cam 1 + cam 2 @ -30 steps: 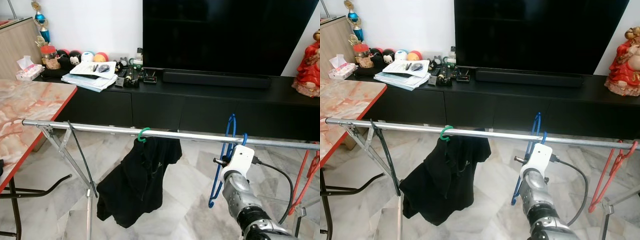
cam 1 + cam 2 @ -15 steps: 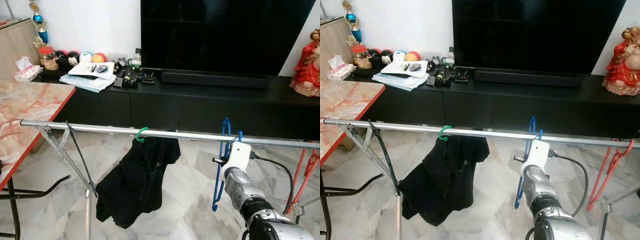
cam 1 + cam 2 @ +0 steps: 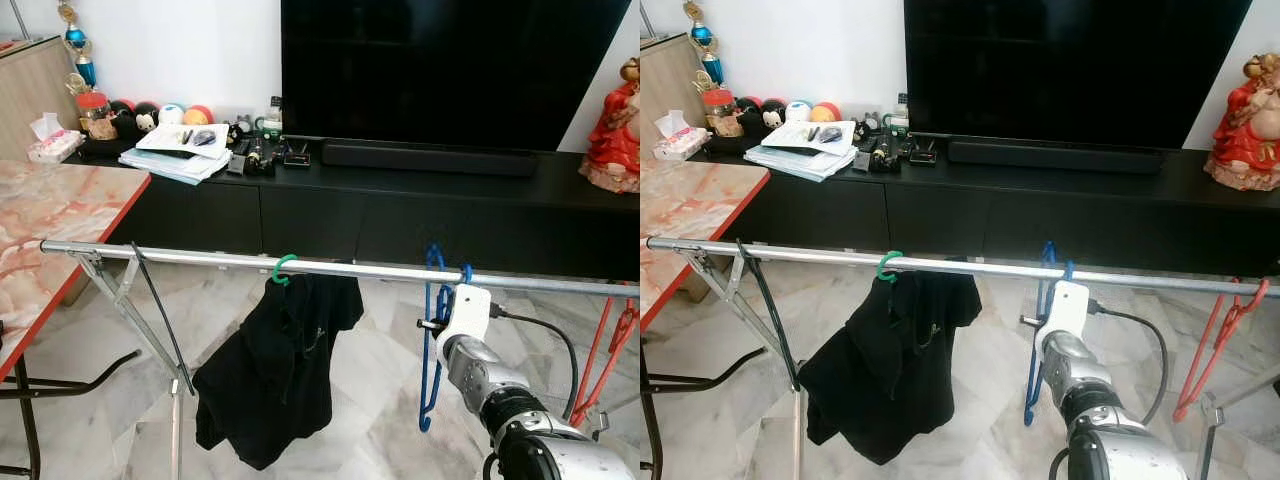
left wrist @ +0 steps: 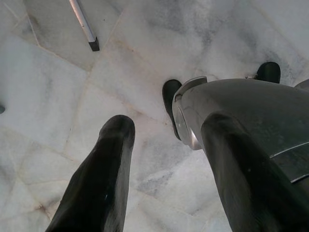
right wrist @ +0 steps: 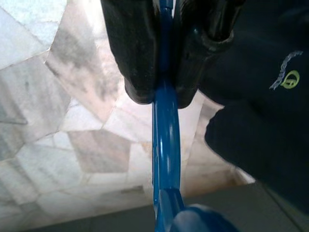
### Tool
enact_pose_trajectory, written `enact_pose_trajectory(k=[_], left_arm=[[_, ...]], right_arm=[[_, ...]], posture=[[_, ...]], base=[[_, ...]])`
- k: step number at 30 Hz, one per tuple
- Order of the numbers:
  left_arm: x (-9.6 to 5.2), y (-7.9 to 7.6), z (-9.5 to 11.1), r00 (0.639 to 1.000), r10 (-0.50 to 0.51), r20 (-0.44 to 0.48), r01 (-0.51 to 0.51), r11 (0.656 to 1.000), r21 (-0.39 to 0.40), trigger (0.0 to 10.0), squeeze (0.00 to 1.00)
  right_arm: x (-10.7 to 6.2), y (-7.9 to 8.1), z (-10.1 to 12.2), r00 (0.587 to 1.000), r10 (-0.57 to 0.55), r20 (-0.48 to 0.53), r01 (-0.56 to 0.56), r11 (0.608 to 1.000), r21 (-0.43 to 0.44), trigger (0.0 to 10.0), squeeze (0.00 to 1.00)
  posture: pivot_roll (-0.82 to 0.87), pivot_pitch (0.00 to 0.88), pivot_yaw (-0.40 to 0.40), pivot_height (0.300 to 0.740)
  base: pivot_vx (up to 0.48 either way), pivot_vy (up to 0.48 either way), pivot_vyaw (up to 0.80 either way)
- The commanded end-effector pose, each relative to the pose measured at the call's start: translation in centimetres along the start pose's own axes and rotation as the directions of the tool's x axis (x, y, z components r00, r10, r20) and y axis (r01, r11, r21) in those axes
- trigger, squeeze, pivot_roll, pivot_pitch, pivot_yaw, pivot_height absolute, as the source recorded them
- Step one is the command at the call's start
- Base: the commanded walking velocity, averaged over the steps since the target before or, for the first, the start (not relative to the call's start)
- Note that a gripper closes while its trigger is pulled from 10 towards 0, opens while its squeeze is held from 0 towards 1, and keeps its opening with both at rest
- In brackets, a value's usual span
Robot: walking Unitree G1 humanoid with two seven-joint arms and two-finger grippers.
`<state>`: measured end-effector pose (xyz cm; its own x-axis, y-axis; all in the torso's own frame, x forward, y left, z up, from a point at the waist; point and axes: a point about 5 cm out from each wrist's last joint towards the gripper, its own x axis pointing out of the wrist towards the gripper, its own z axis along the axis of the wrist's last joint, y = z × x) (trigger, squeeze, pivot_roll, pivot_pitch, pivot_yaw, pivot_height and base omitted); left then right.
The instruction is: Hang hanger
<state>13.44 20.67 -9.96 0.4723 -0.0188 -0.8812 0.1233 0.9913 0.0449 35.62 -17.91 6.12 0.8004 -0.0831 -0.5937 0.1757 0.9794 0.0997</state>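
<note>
Since a second ago our right arm has carried the blue hanger [image 3: 430, 350] leftward along the metal rail [image 3: 200, 258], nearer the black shirt [image 3: 275, 370]. Our right gripper [image 5: 161, 94] pinches the blue hanger between its two black fingers [image 5: 130, 48], its hook at the rail. Our left gripper [image 4: 164, 159] hangs over the marble floor [image 4: 58, 87], fingers spread. We count three hangers on the rail: a green one [image 3: 285, 268] carrying the shirt, the blue one, and a red one [image 3: 612, 350] at far right. A tissue box [image 3: 55, 145] sits far left with a tissue standing in it.
</note>
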Motion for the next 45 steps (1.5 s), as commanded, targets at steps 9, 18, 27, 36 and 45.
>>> enact_pose_trajectory(k=[9,18,27,36,45], left_arm=[[0.0,-1.1,-0.8,0.997,-0.061,-0.038,0.062,0.998,0.015,10.0,0.00],[0.0,-1.0,-0.8,0.997,-0.062,-0.039,0.063,0.998,0.016,10.0,0.00],[0.0,-1.0,-0.8,0.997,-0.071,-0.043,0.071,0.997,0.019,10.0,0.00],[0.0,-0.9,-0.9,0.997,-0.070,-0.043,0.071,0.997,0.023,10.0,0.00],[-0.1,-0.7,-0.7,0.998,-0.053,-0.021,0.053,0.998,0.021,10.0,0.00]], right_arm=[[-0.1,0.5,0.9,0.999,0.023,0.032,-0.023,1.000,-0.005,10.0,1.00],[-0.1,0.5,0.6,0.997,0.006,0.077,-0.003,0.999,-0.047,10.0,1.00],[-0.5,1.2,0.3,0.968,0.082,0.236,-0.056,0.992,-0.113,10.0,1.00],[-2.2,0.9,-1.7,0.895,0.147,0.421,-0.089,0.984,-0.154,10.0,0.00],[-5.0,-0.9,-4.3,0.846,0.063,0.530,-0.030,0.997,-0.071,10.0,0.00]], posture=[[0.13,0.022,-0.038,0.740],[0.13,0.022,-0.039,0.740],[0.12,0.026,-0.038,0.740],[0.11,0.023,-0.040,0.740],[0.10,0.022,-0.040,0.740]], base=[[0.000,0.000,0.00],[0.000,0.000,0.00],[0.000,0.000,0.00],[0.000,0.000,0.00],[0.000,0.000,0.00]])
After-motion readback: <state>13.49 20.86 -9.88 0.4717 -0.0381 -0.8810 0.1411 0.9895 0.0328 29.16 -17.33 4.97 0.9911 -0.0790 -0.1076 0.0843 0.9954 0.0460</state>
